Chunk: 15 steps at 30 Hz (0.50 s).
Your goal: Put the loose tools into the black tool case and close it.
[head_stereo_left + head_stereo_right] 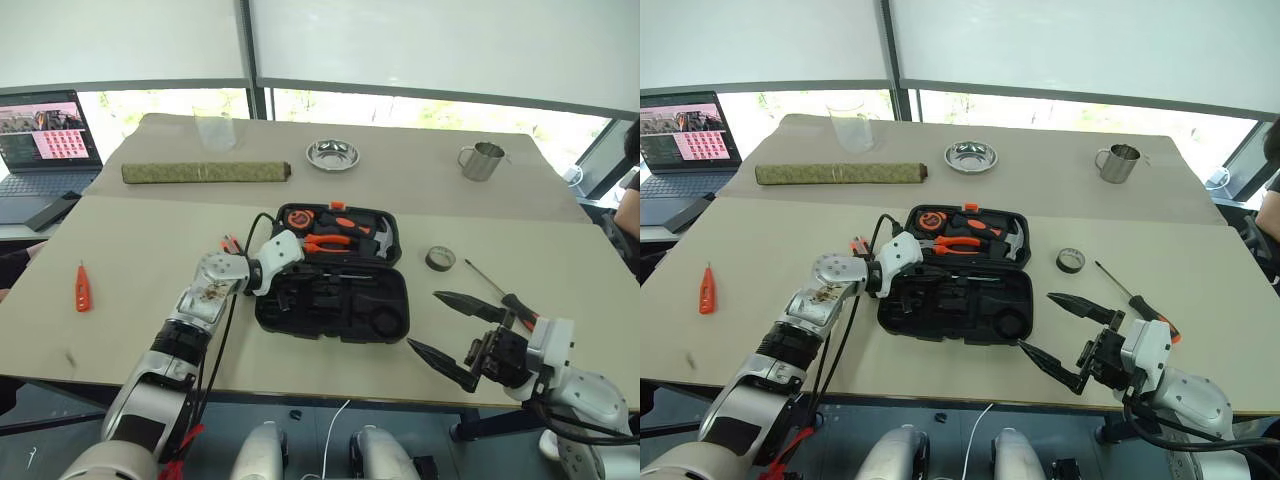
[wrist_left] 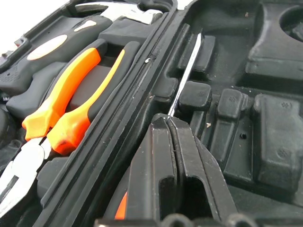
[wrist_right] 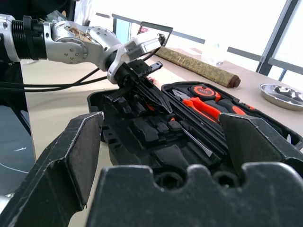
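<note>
— near the front edge of the table (image 1: 120, 250), what's in the left gripper (image 2: 169, 124)?
— its black fingers are pressed together on a slim screwdriver (image 2: 185, 74); the bare steel shaft lies along the moulded slots of the black tool case (image 1: 335, 300), the handle mostly hidden, an orange sliver showing.
— and the case?
— open, textured plastic, with orange-handled pliers (image 1: 330, 241) in the far half.
— the other arm?
— the right gripper (image 1: 440, 328) hangs over the front right corner, jaws spread wide, holding nothing.
— what's loose?
— a tape roll (image 1: 440, 258) and second screwdriver (image 1: 502, 295) right of the case, a small orange tool (image 1: 82, 287) near the left edge; which tool, i can't tell.
</note>
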Tool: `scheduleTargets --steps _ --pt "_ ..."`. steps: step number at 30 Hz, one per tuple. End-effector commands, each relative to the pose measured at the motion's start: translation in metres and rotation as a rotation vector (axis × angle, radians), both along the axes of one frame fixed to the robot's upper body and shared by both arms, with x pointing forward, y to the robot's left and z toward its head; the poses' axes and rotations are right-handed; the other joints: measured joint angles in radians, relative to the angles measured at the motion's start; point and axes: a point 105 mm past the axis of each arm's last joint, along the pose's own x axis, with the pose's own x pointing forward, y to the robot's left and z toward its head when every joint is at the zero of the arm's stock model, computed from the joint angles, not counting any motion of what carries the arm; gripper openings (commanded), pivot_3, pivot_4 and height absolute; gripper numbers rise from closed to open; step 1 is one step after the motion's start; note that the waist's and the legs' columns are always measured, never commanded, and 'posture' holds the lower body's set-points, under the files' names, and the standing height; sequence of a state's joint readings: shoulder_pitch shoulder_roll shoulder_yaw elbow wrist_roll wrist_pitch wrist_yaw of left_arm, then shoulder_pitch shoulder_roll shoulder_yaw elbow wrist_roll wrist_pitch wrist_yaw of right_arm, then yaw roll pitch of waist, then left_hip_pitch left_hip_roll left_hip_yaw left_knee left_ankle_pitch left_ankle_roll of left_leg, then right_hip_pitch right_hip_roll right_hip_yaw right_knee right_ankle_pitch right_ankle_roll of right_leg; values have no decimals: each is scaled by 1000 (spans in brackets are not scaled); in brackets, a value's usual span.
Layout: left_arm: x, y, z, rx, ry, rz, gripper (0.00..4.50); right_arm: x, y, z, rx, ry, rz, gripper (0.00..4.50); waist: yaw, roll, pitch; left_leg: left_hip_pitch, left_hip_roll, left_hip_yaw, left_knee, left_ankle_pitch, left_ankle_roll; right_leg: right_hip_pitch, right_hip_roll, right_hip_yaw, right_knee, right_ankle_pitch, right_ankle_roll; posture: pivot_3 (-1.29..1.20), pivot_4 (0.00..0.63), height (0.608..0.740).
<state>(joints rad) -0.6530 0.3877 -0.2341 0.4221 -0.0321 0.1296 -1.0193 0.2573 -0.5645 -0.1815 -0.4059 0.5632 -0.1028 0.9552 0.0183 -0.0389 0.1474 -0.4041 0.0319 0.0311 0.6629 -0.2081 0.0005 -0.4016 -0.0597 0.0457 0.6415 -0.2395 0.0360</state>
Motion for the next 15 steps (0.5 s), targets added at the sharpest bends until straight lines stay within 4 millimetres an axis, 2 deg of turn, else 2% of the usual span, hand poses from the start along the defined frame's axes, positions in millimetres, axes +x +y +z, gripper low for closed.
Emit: scheduleTargets --steps 1,4,6,7,10,13,15 --pt "-10 3 -12 7 50 -15 80 -1 3 13 -4 -50 9 4500 -2 0 0 0 0 0 0 0 0 0 0 0 0 0 0 0 150 740" --pt "-9 13 24 -177 -99 15 80 2 1 17 4 -55 -6 4500 -7 0 0 -1 0 0 0 0 0 -1 0 0 0 1 -2 0 150 740" --pt "-3 36 61 -310 -267 111 589 5 -1 21 -5 -70 -8 4500 -11 0 0 -2 1 0 0 0 0 -3 0 0 0 4 -6 0 150 740" --pt "-7 47 72 -341 -305 121 751 7 -2 22 -14 -79 0 4500 -12 -1 1 -3 2 0 0 0 0 -4 1 1 0 4 -7 0 150 740" --pt "-23 80 75 -313 -317 146 1894 12 -4 21 -51 -91 41 4500 -22 -1 2 -3 3 -1 0 0 0 -4 2 0 1 4 -7 0 150 740" --pt "-47 114 64 -288 -292 225 2812 20 -4 22 -68 -116 66 4500 -32 1 1 0 2 0 -3 -1 0 -3 0 1 0 3 -8 0 150 740" --pt "-66 130 54 -269 -272 279 3568 22 -6 21 -79 -124 74 4500 -35 1 1 0 3 0 -4 -2 0 -4 0 1 -1 3 -8 0 150 740"
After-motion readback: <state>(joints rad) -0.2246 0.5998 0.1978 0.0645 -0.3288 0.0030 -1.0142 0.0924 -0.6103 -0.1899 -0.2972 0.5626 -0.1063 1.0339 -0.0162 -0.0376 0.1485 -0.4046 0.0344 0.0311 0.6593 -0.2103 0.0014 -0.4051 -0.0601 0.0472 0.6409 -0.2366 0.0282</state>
